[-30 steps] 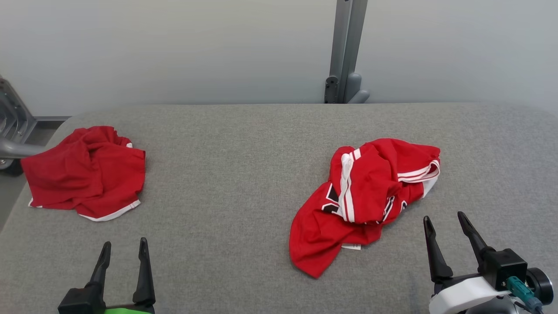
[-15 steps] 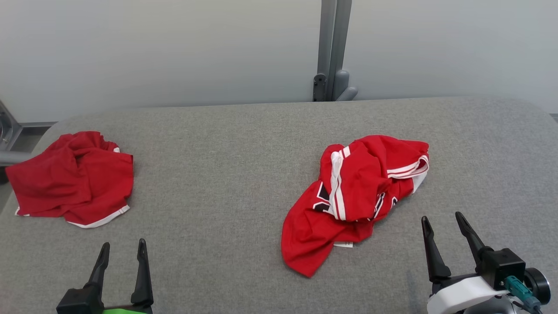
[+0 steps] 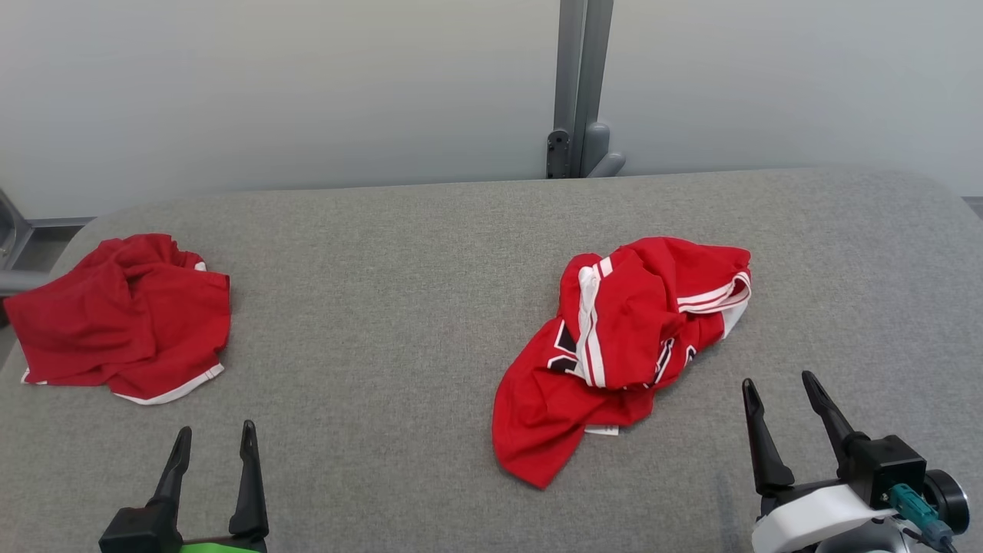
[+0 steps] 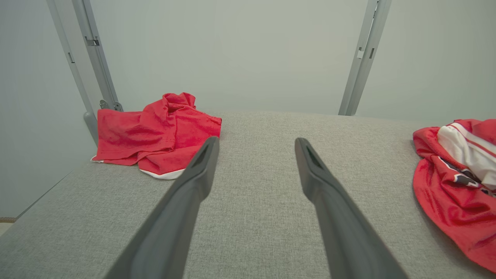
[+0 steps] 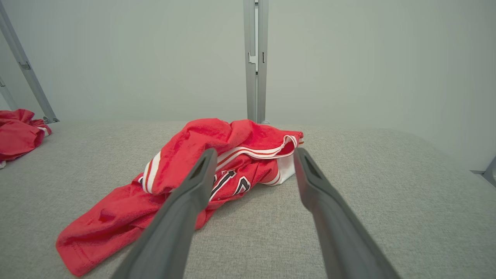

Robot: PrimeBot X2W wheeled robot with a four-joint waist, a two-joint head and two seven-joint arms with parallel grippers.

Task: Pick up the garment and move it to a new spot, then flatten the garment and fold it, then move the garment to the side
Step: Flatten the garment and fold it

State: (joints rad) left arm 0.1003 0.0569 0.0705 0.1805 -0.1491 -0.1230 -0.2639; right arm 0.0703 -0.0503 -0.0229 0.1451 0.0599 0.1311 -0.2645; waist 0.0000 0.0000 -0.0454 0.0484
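A crumpled red garment (image 3: 614, 346) with white stripes and black lettering lies right of the middle of the grey padded table (image 3: 399, 292). My right gripper (image 3: 777, 379) hovers open just near and right of it, not touching. In the right wrist view the garment (image 5: 217, 135) lies beyond the open right gripper (image 5: 255, 151). My left gripper (image 3: 216, 428) stands open at the lower left, over bare table (image 4: 255, 201). From the left wrist, the left gripper (image 4: 256, 140) is open and the striped garment (image 4: 453, 182) sits at the right edge.
A second red garment (image 3: 123, 315) with a white hem lies bunched at the table's left edge, also in the wrist views (image 4: 155, 131) (image 5: 17, 133). A grey metal post (image 3: 580, 84) stands behind the table against a pale wall.
The head camera has turned, so the whole picture has slid left. Both garments lie as they did, and both grippers stay open in about the same places.
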